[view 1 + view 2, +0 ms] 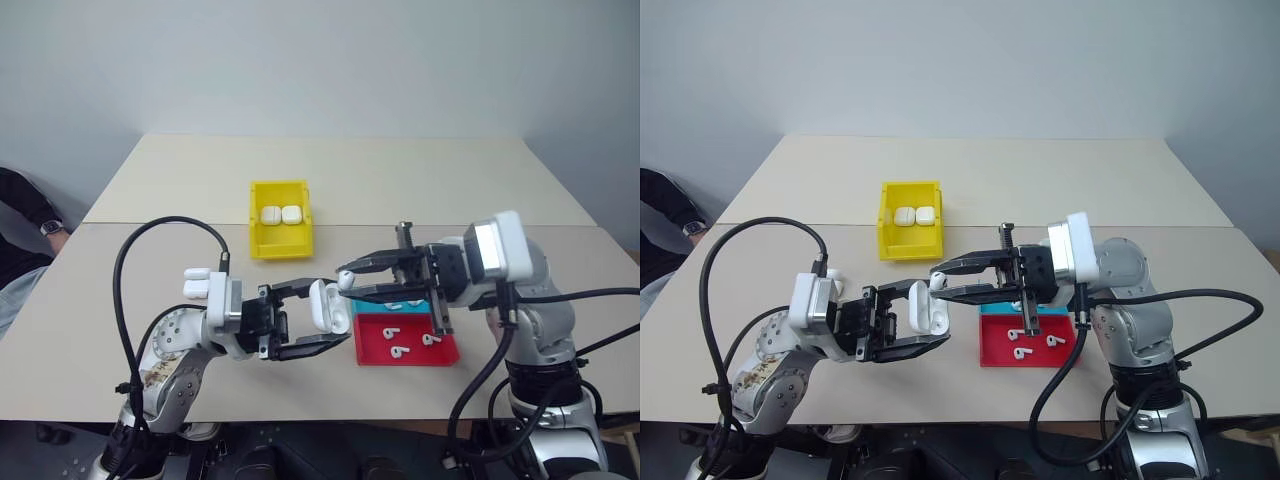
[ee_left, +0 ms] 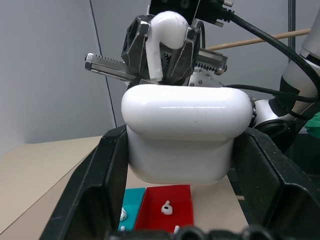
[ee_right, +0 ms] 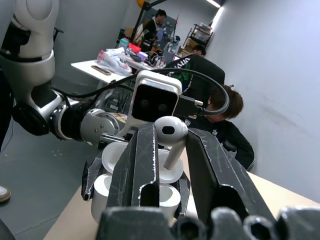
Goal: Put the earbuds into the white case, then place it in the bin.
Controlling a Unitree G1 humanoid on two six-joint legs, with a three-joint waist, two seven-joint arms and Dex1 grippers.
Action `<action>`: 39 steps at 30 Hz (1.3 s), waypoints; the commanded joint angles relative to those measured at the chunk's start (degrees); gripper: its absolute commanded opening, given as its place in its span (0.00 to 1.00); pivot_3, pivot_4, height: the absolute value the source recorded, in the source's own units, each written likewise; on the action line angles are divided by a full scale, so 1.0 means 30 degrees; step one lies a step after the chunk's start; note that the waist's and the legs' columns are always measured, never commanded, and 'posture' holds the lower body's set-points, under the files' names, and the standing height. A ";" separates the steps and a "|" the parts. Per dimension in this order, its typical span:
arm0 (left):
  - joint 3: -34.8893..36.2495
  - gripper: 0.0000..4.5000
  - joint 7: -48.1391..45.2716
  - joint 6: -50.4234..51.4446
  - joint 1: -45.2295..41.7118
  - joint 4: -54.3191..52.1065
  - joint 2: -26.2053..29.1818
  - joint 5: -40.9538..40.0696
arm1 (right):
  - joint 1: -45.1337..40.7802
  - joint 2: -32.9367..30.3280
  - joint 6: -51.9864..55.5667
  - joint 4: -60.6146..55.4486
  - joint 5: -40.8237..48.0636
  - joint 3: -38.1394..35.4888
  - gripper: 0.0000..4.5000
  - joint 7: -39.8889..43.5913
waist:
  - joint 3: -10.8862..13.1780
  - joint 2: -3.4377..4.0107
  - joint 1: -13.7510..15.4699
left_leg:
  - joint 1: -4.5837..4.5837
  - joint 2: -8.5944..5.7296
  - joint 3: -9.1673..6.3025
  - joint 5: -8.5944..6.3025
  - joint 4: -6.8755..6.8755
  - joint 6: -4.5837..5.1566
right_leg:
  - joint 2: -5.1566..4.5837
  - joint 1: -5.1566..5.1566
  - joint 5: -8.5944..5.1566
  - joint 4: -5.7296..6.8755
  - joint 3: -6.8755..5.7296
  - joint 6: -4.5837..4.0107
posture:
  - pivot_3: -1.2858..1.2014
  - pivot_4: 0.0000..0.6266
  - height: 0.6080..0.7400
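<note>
Gripping an open white case (image 1: 327, 305), left gripper (image 1: 312, 318) holds it above the table (image 1: 400, 190), just left of the red tray (image 1: 405, 343). Right gripper (image 1: 345, 279) pinches one earbud (image 1: 346, 281) at the case's open top. Yellow bin (image 1: 279, 218), well behind the red tray, holds two closed cases (image 1: 280, 215); loose earbuds (image 1: 398, 351) lie in the red tray.

Left wrist view: case (image 2: 186, 132) clamped between both fingers (image 2: 92, 192), earbud (image 2: 167, 36) right over it, red tray (image 2: 166, 212) below.

Right wrist view: fingers (image 3: 139, 165) closed on earbud (image 3: 171, 134), case (image 3: 120, 172) just beyond; people (image 3: 222, 117) sit behind.
</note>
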 commanded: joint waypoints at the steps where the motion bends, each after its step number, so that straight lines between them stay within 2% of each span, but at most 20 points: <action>1: -0.0078 0.62 0.0018 0.0025 -0.0052 -0.0542 -0.0042 0.0006 | 0.0160 0.0182 -0.1111 0.0176 -0.0396 0.0477 0.17 0.0149 | 0.0000 0.0000 -0.0003 | 0.0000 0.0000 0.0001 0.0000 0.0000 0.0000 | 0.0000 0.0000 0.0000 0.0000 0.0001 0.0000 | 0.52 0.24 1.00; 28: -0.0115 0.62 0.0117 -0.0194 0.0005 -0.0516 -0.0145 0.0495 | 0.0247 -0.0140 -0.3664 0.2234 -0.1814 0.1317 0.17 0.0642 | 0.0001 0.0000 0.0008 | 0.0000 0.0000 0.0005 0.0000 -0.0005 -0.0001 | -0.0002 0.0000 0.0000 -0.0007 0.0001 0.0000 | 0.52 0.24 1.00; 33: -0.0097 0.62 0.0166 -0.0219 0.0051 -0.0541 -0.0183 0.0558 | 0.0327 -0.0360 -0.3938 0.2245 -0.2029 0.1480 0.50 0.0963 | 0.0001 0.0000 0.0010 | 0.0000 -0.0001 0.0005 0.0000 -0.0004 -0.0001 | -0.0002 0.0000 0.0000 -0.0007 0.0001 0.0000 | 0.52 0.24 1.00; 39: -0.0009 0.62 0.0318 -0.0215 0.0089 -0.0382 -0.0170 0.0814 | 0.0251 -0.0717 -0.4270 0.2154 -0.1991 0.1273 0.50 0.1003 | 0.0001 0.0000 0.0009 | 0.0000 -0.0001 0.0005 0.0000 -0.0006 -0.0001 | -0.0002 0.0000 0.0000 -0.0009 0.0001 0.0000 | 0.52 0.24 1.00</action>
